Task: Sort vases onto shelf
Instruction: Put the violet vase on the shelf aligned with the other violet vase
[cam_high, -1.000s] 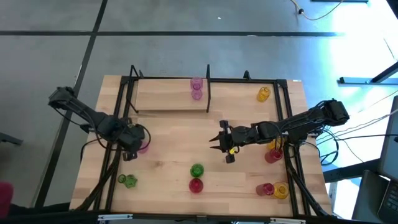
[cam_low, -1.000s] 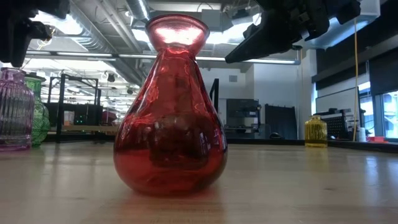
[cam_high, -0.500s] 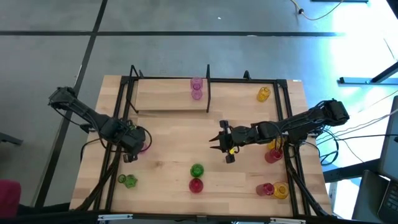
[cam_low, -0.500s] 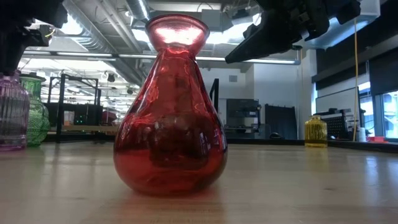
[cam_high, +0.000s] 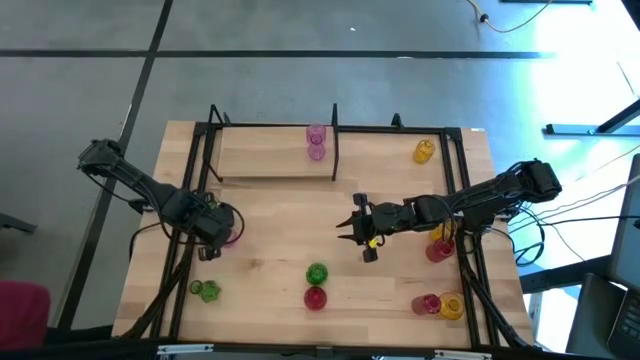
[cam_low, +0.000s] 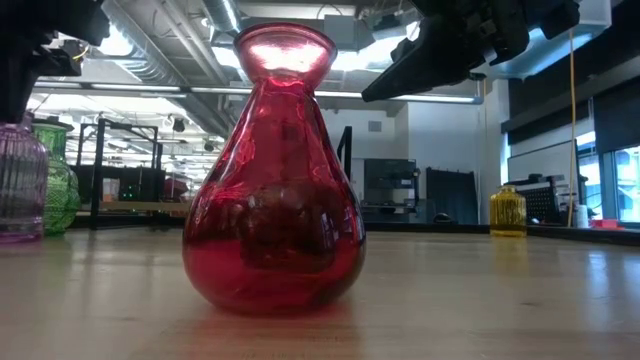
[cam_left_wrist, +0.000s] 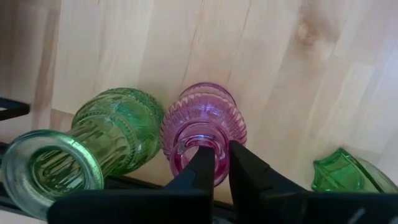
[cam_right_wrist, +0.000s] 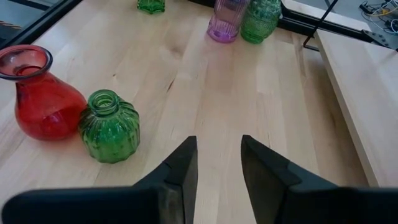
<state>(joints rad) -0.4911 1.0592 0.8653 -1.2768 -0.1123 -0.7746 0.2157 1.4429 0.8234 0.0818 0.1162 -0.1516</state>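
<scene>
A pink ribbed vase (cam_left_wrist: 205, 121) stands on the table's left side, close beside a green ribbed vase (cam_left_wrist: 115, 134). My left gripper (cam_left_wrist: 222, 167) comes down on the pink one from above and is shut on its rim. In the high view that gripper (cam_high: 214, 226) covers most of the pink vase (cam_high: 233, 236). My right gripper (cam_high: 352, 225) hangs open over the table's middle with nothing between its fingers (cam_right_wrist: 186, 165). The shelf (cam_high: 270, 155) at the far left bears one pink vase (cam_high: 316, 140). A red vase (cam_high: 314, 297) and a green vase (cam_high: 316, 273) stand near the front. My left gripper pinches the pink vase's mouth rim (cam_left_wrist: 222, 149) on one side. One finger (cam_left_wrist: 202, 167) reaches into the mouth and the other (cam_left_wrist: 244, 167) stays outside the neck. The fingers point straight down. The vase stands upright with its base on the table.
Another green vase (cam_high: 207, 290) stands at the front left. A yellow vase (cam_high: 424, 150) stands at the far right, with red and yellow vases (cam_high: 440, 245) (cam_high: 440, 304) along the right edge. Black rods (cam_high: 190, 240) frame the table. Something red (cam_high: 20, 310) shows beyond its left front corner.
My left gripper has settled a little lower over the pink vase. In the low view the pink vase has shifted slightly to the picture's left and bares more of the green vase behind it. My right arm has kept still.
</scene>
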